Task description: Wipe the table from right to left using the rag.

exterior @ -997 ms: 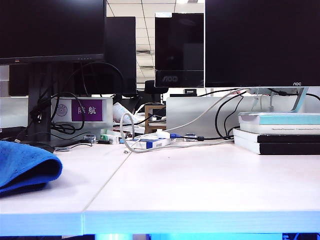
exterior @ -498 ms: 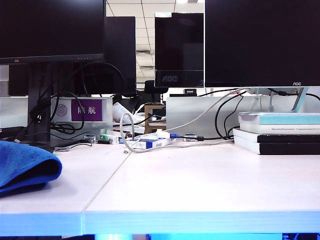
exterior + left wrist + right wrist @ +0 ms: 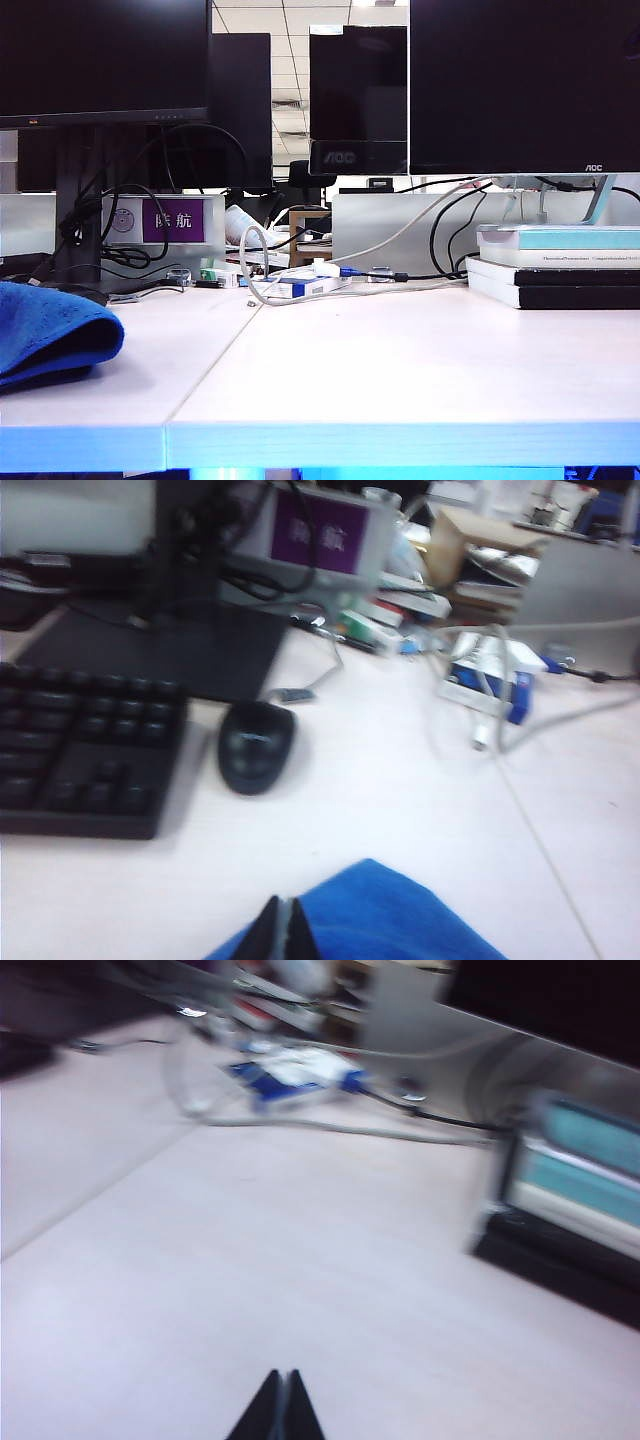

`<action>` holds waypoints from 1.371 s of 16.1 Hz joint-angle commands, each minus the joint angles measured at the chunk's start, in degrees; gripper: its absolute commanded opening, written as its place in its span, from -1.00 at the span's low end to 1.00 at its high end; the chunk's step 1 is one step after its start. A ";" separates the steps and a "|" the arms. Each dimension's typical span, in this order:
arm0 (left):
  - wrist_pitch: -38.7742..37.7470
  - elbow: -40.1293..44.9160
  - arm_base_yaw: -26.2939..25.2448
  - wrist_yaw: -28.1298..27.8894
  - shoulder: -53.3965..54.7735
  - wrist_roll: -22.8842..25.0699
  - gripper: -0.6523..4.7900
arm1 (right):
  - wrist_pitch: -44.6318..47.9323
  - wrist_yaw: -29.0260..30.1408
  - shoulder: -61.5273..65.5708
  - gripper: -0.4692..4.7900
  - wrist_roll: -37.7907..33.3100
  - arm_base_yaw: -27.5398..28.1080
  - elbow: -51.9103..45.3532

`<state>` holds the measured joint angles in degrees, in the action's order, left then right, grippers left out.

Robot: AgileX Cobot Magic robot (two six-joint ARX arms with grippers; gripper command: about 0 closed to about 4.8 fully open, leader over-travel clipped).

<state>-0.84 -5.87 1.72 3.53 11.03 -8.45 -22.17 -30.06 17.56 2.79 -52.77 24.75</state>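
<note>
Rag [image 3: 50,335], bright blue and bunched, lies at the far left of the table [image 3: 400,370] in the exterior view, close to the front edge; part of it runs out of the picture. No arm shows in that view. In the left wrist view the rag [image 3: 380,920] sits just beneath the left gripper [image 3: 284,932], whose two dark fingertips are pressed together with nothing between them; whether they touch the cloth I cannot tell. Beyond the rag in that view lie a black mouse [image 3: 255,745] and, beside it, a black keyboard [image 3: 85,760], both apart from the cloth.

The right gripper [image 3: 281,1410] hangs over bare table [image 3: 250,1290], its tips likewise pressed together and holding nothing; that picture is blurred. Near it stands a stack of books [image 3: 575,1210], seen in the exterior view [image 3: 555,265] at the right of the table under a monitor [image 3: 525,85]. A thin seam runs across the table from the front edge toward the back. At the back middle lies a tangle of cables [image 3: 300,280] around a small white and blue box. A purple sign [image 3: 172,220] stands at the back left.
</note>
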 commanded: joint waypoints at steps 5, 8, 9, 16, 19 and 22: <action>5.29 2.19 0.09 2.19 0.02 4.11 -0.78 | -1.62 1.68 -1.42 -0.82 -2.80 -0.15 0.20; 5.09 2.60 0.13 2.75 -0.57 4.13 -0.78 | -1.60 1.68 -1.42 -0.82 -2.80 -0.15 0.20; 4.55 2.82 0.07 2.75 -2.08 4.15 -0.78 | -1.62 1.68 -1.44 -0.82 -2.80 -0.13 0.20; -3.85 5.38 -2.82 2.95 -10.97 7.21 -0.78 | -1.62 1.70 -1.46 -0.82 -2.80 -0.13 0.20; -9.14 5.38 -3.52 2.89 -10.97 13.03 -0.78 | -1.62 1.68 -1.46 -0.82 -2.80 -0.13 0.20; -9.38 5.40 -3.48 0.92 -10.97 13.79 -0.78 | -1.64 1.68 -1.46 -0.82 -2.80 -0.13 0.20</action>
<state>-8.97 -0.56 -1.80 5.45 0.14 5.21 -24.51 -28.32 16.16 0.25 -52.82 24.71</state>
